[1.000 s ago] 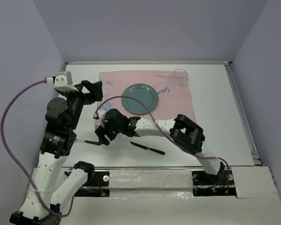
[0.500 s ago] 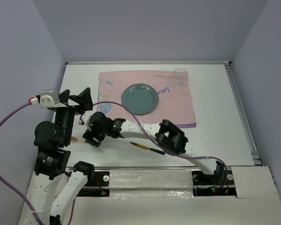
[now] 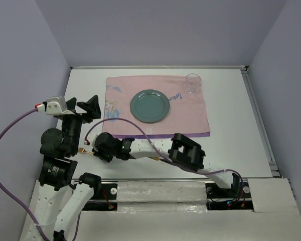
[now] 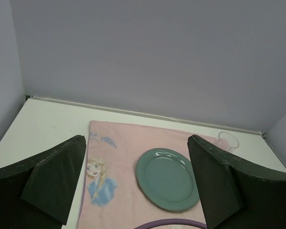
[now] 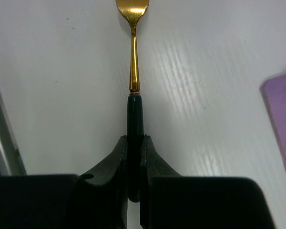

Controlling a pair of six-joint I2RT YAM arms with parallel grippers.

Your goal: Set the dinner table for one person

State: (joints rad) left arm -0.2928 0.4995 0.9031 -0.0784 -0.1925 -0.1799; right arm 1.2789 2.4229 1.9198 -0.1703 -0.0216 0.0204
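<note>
From the top camera: a white surface [image 3: 231,135] flooring a booth of lilac walls [image 3: 155,30], carrying a pink cloth [image 3: 190,115] toward the far side, a teal plate [image 3: 149,106] on it and a clear glass [image 3: 192,83] at its far right corner. Over by the left edge, left fingers [image 3: 92,106] held high and spread wide, gripping nothing. Just nearer, right fingers [image 3: 97,149] low over the surface, a fork [image 3: 84,150] poking out leftward; grip too small to judge from here. Over to the left wrist: confirms the wide spread, dark fingers [image 4: 52,183] at either side, nothing between. Picks out a cartoon girl [image 4: 97,179] printed on the cloth's left part, only a smudge from above, and a purple cable [image 4: 169,223] along the bottom. Now the right wrist: settles it, fingers [image 5: 115,157] pinched tight on the fork's dark green handle, gold head pointing away, bare surface beneath, a purple hem [image 5: 282,109] at the right. Lifted or lying flat? Cannot tell.
</note>
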